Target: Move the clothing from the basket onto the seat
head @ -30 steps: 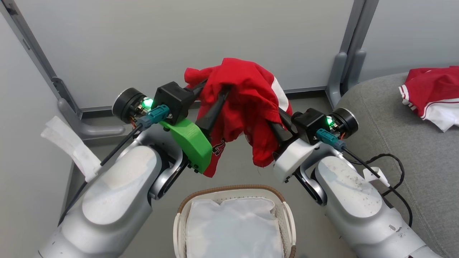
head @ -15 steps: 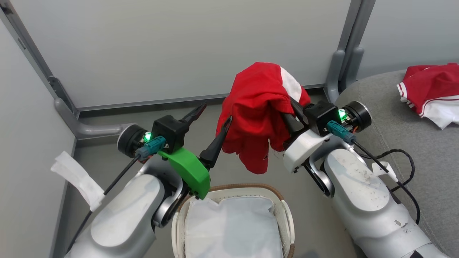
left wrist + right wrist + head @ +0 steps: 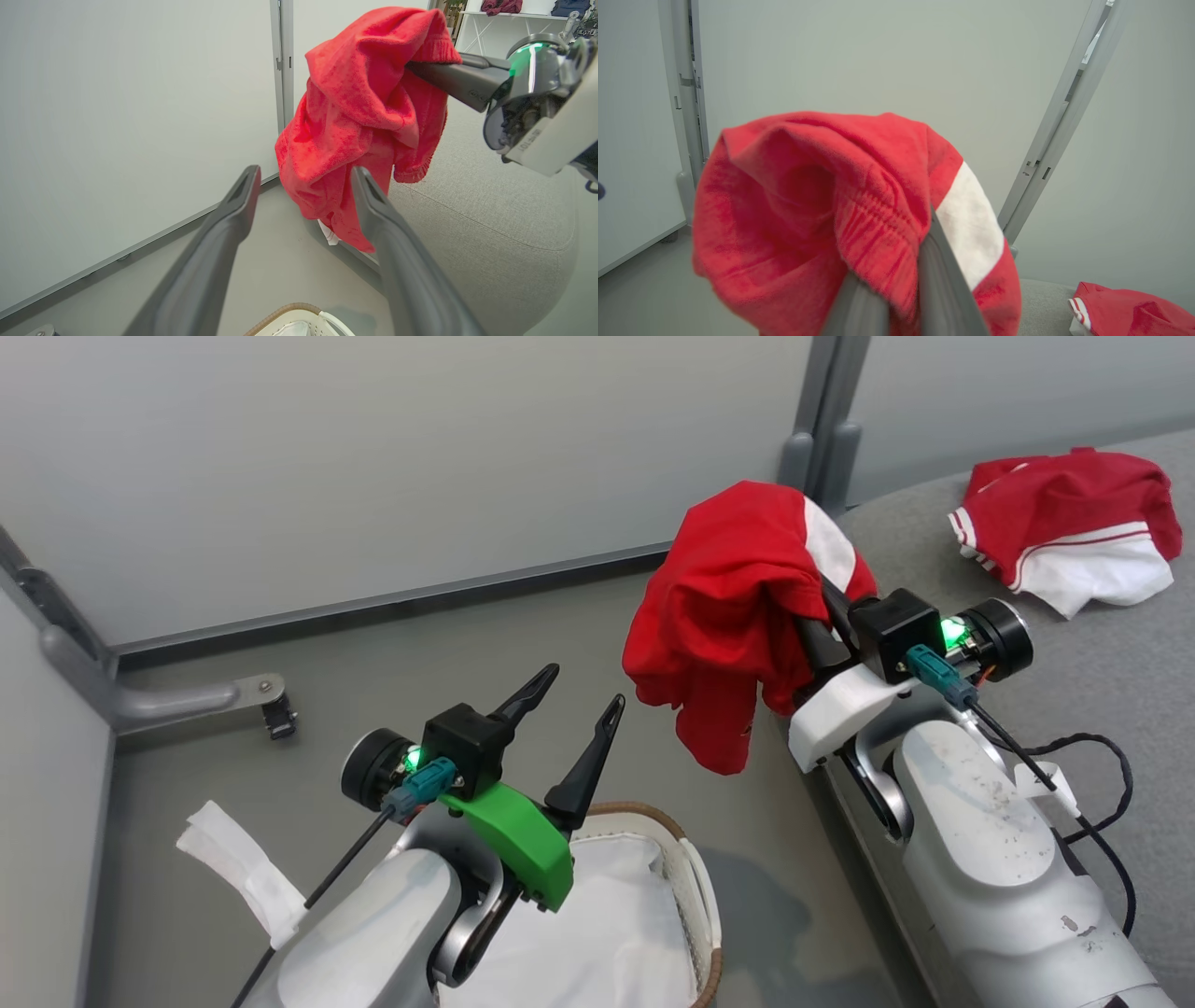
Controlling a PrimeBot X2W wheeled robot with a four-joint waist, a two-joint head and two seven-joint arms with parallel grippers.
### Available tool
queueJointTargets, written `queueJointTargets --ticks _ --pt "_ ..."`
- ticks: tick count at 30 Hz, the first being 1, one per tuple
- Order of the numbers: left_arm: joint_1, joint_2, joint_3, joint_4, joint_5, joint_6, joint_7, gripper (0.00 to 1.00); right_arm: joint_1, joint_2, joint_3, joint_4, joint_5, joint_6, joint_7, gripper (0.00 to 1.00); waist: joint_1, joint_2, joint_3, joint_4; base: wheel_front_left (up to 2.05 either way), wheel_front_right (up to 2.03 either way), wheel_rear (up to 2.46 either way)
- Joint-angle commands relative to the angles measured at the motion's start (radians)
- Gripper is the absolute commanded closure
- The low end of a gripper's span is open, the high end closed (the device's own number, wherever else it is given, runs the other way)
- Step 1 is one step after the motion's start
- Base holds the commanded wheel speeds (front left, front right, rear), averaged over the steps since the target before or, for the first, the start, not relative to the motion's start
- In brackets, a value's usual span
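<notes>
The left claw (image 3: 583,686) is seen spread and empty above the basket (image 3: 695,887), and just to its right the clothing (image 3: 738,607) is pinched in a bunch by the right claw (image 3: 822,630), hung over the floor at the seat (image 3: 1102,709) edge. A slip could be caused by so small a pinch, or the dangling hem caught on the left claw's near finger. Right of the right claw a second red garment (image 3: 1064,523) is laid on the seat, and the grey post (image 3: 822,429) beyond could be brushed

Red clothing (image 3: 359,107) beyond wide-spread left claw (image 3: 304,171)
</notes>
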Motion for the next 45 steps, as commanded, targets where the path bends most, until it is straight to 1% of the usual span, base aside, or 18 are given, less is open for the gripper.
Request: queueJointTargets --ticks 1,7,12,16,20,23,27,30,34,39,43,45 --pt "0.006 -0.001 -0.001 0.005 0.009 0.005 -0.009 0.00 0.012 -0.009 -0.012 -0.011 -0.008 -0.001 -0.002 1.00 0.0000 0.0000 0.037 -0.098 0.00 0.00 0.00" --pt "-0.013 -0.012 0.006 0.006 0.007 0.010 -0.030 0.00 0.036 -0.020 -0.055 -0.037 -0.021 -0.001 -0.002 1.00 0.0000 0.0000 0.085 -0.235 0.00 0.00 0.00" --pt "-0.034 -0.008 0.002 0.009 0.017 0.011 -0.029 0.00 0.061 -0.022 -0.094 -0.056 -0.022 -0.001 -0.002 1.00 0.0000 0.0000 0.128 -0.327 0.00 0.00 0.00" --pt "-0.050 -0.009 -0.008 0.014 0.025 0.006 -0.023 0.00 0.090 -0.021 -0.144 -0.071 -0.019 -0.001 -0.002 1.00 0.0000 0.0000 0.150 -0.364 0.00 0.00 0.00" --pt "-0.056 -0.008 -0.019 0.022 0.029 0.002 -0.013 0.00 0.117 -0.022 -0.181 -0.081 -0.022 -0.001 -0.002 1.00 0.0000 0.0000 0.171 -0.379 0.00 0.00 0.00" --pt "-0.064 -0.008 -0.029 0.029 0.034 -0.001 -0.010 0.00 0.131 -0.022 -0.204 -0.091 -0.023 -0.001 -0.002 1.00 0.0000 0.0000 0.188 -0.377 0.00 0.00 0.00" --pt "-0.072 -0.007 -0.034 0.031 0.036 -0.001 -0.008 0.00 0.135 -0.018 -0.237 -0.091 -0.017 -0.001 -0.002 1.00 0.0000 0.0000 0.217 -0.355 0.00 0.00 0.00" --pt "-0.082 -0.001 -0.036 0.024 0.042 0.005 -0.004 0.00 0.095 -0.021 -0.267 -0.081 -0.011 -0.001 -0.002 1.00 0.0000 0.0000 0.248 -0.326 0.00 0.00 0.00" --pt "-0.099 0.006 -0.027 0.005 0.044 0.012 -0.009 0.00 0.024 -0.055 -0.296 -0.072 -0.014 -0.001 -0.002 1.00 0.0000 0.0000 0.303 -0.276 0.00 0.00 0.00" --pt "-0.117 0.021 -0.015 -0.021 0.054 0.028 -0.010 0.00 -0.116 -0.125 -0.318 -0.044 0.002 -0.001 0.002 1.00 0.0000 0.0000 0.378 -0.216 0.00 0.00 0.00" --pt "-0.138 0.034 -0.004 -0.047 0.061 0.041 -0.011 0.00 -0.248 -0.208 -0.297 -0.001 -0.007 -0.001 0.044 1.00 0.0000 0.0000 0.438 -0.173 0.00 0.00 0.00" --pt "-0.143 0.043 -0.006 -0.062 0.071 0.047 -0.008 0.00 -0.332 -0.250 -0.297 0.022 0.009 -0.001 0.076 1.00 0.0000 0.0000 0.469 -0.153 0.00 0.00 0.00"
